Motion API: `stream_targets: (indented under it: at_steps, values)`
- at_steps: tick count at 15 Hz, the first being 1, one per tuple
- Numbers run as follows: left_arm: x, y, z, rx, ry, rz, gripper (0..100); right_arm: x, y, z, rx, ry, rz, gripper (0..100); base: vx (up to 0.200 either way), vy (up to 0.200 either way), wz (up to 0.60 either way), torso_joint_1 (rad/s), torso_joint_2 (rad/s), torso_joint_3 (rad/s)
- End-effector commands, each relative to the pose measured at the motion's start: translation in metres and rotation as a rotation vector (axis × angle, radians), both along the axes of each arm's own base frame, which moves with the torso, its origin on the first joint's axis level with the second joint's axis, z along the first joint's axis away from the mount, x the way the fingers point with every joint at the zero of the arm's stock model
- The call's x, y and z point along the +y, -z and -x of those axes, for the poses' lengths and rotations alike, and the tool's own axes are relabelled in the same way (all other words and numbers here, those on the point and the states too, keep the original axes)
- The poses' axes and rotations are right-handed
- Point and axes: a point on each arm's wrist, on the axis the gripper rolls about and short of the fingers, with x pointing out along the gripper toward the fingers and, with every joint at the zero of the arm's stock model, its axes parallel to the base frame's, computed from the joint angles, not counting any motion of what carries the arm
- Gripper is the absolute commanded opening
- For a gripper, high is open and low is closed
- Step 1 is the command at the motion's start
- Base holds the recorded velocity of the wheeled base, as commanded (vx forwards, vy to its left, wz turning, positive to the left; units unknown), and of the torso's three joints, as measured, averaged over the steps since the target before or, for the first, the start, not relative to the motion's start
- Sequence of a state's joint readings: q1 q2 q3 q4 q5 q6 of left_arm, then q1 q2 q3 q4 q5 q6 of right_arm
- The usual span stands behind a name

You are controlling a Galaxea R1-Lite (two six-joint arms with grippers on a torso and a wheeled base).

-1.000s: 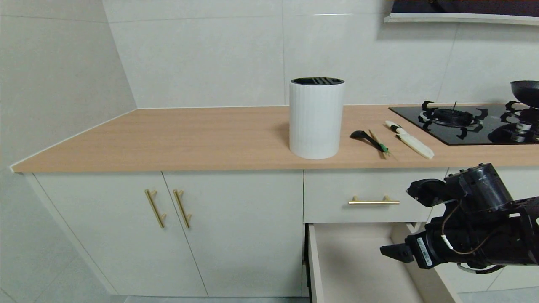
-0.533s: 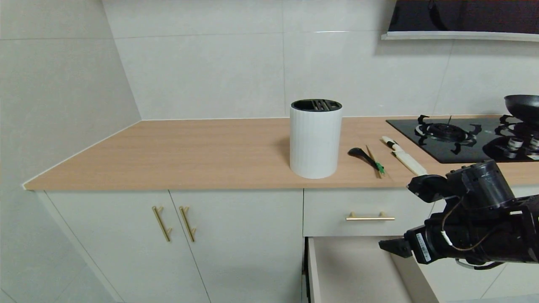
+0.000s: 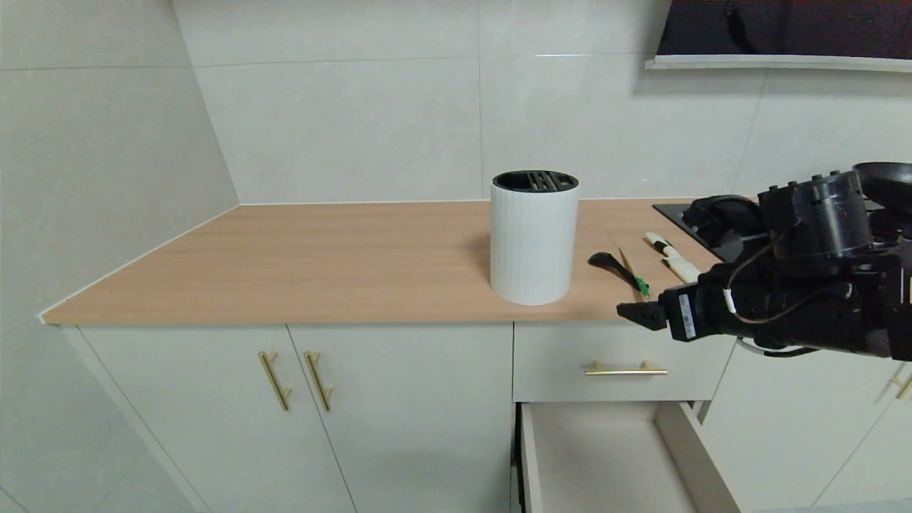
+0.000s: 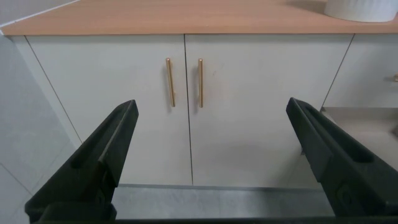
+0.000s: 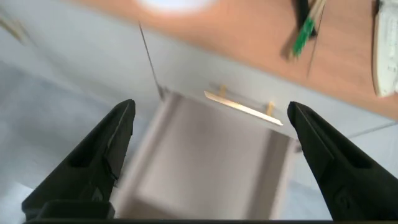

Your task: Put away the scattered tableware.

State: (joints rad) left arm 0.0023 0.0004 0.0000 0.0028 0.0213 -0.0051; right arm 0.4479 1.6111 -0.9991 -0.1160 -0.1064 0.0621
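Observation:
A black spoon [image 3: 613, 261], chopsticks with a green band [image 3: 635, 274] and a cream-handled knife [image 3: 675, 261] lie on the wooden counter [image 3: 320, 256], to the right of a white ribbed holder [image 3: 534, 246] with a black slotted top. My right gripper [image 3: 634, 313] hangs open just off the counter's front edge, near the chopsticks' end and above an open drawer [image 3: 531, 456]. The right wrist view has the chopsticks [image 5: 303, 32], the knife [image 5: 385, 53] and the drawer [image 5: 186, 168] under my right gripper [image 5: 211, 162]. My left gripper [image 4: 211, 162] stands open, low in front of the cabinet doors [image 4: 185, 112].
A shut drawer with a gold handle [image 3: 625, 370] sits above the open one. A black stove [image 3: 670, 211] with a dark pan [image 3: 883, 174] lies at the counter's right end, partly behind my right arm. Tiled walls close the back and left. The counter's left half is bare.
My right arm has risen from in front of the open drawer to the height of the counter's edge. The head camera tilted up early on; the tableware has not moved.

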Motion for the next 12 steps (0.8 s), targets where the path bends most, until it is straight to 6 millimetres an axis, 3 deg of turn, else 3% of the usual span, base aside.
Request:
stream_targets:
  at_steps: [1,6,10,12]
  values:
    - [0.000,0.000,0.000,0.000,-0.001,-0.001,100,0.008,0.002,-0.021,0.018,0.072,-0.029,100,0.000,0.000,0.00,0.000,0.00,0.000]
    - [0.000,0.000,0.000,0.000,0.001,-0.001,100,-0.002,-0.016,-0.032,-0.029,0.224,-0.096,100,0.000,0.000,0.00,0.000,0.00,0.000]
    - [0.000,0.000,0.000,0.000,0.001,-0.001,100,0.002,-0.010,-0.052,0.151,0.320,-0.123,100,0.000,0.000,0.00,0.000,0.00,0.000]
    - [0.000,0.000,0.000,0.000,0.001,-0.001,100,0.007,0.011,-0.068,0.202,0.355,-0.098,100,0.000,0.000,0.00,0.000,0.00,0.000]
